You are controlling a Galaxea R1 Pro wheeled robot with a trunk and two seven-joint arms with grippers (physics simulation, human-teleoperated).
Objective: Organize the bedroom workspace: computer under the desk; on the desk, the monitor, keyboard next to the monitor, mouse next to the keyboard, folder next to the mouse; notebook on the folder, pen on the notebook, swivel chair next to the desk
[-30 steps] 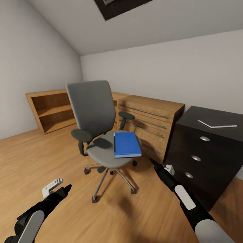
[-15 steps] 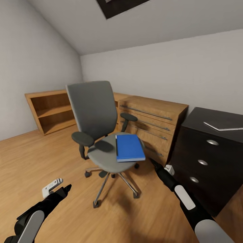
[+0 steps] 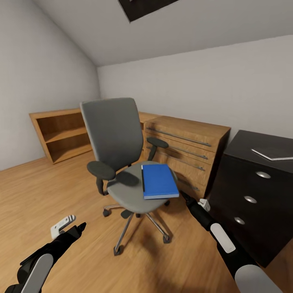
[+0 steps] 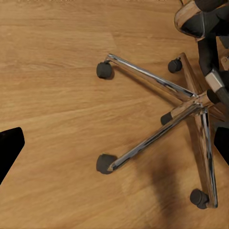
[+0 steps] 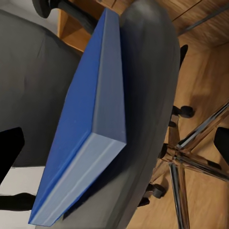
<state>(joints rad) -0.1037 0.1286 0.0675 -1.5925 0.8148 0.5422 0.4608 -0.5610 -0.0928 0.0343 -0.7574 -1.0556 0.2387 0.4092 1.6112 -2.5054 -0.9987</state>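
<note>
At far left in the head view, the left gripper hangs low over the wooden floor, well apart from the swivel chair; whether its fingers are spread cannot be told. The blue folder lies flat on the chair's seat, long axis running away from the robot. Just right of it, the right gripper, fingers released and empty, points at the folder's near corner, so this arm is nearer. Further right stands the black chest of drawers. Since the earlier pictures the view has crept closer to the chair.
</note>
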